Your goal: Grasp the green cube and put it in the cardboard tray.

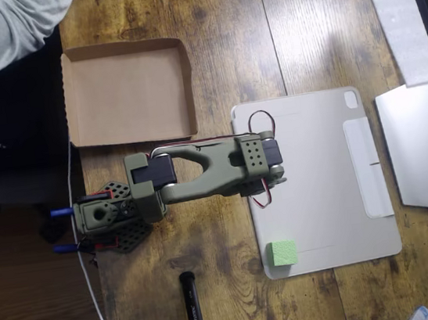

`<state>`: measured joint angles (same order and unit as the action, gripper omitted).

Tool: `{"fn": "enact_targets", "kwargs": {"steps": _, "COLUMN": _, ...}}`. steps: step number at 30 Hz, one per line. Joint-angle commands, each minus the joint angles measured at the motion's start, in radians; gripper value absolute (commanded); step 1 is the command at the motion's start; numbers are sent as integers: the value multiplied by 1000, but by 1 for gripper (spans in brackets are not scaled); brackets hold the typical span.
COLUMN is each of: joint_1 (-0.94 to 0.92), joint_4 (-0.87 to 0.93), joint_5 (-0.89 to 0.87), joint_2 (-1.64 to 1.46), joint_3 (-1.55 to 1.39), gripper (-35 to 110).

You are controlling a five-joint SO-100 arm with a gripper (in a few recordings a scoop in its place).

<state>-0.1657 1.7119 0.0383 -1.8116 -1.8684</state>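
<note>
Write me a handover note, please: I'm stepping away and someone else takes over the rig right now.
Gripper: hidden under the folded olive-green arm in the overhead view, so open or shut cannot be told; nothing is seen held.
Green cube: untouched, resting on the lower left corner of the grey tablet cover, apart from the arm.
Cardboard tray: on the wooden table at upper left, with nothing in it.
Done: nothing yet.
Left: reach the cube, grasp it, carry it over and release it in the tray.
</note>
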Motion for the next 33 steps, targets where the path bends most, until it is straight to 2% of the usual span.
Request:
{"fn": "enact_targets", "kwargs": {"steps": 1, "joint_1": -5, "joint_4": 6, "joint_5": -55, "joint_2": -127, "joint_3": -34, "gripper": 0}}
{"fn": "enact_targets", "kwargs": {"steps": 21, "joint_1": -20, "joint_4": -38, "joint_5": -61, "joint_2": -152, "joint_3": -35, "gripper": 0}}
{"fn": "enact_targets", "kwargs": {"steps": 28, "joint_1": -129, "joint_4": -152, "joint_5": -5, "joint_2": -150, "joint_3": 46, "gripper": 0}}
{"fn": "enact_targets", "kwargs": {"steps": 33, "joint_1": -282, "joint_4": -278, "joint_5": 61, "joint_2": -130, "joint_3": 161, "gripper": 0}}
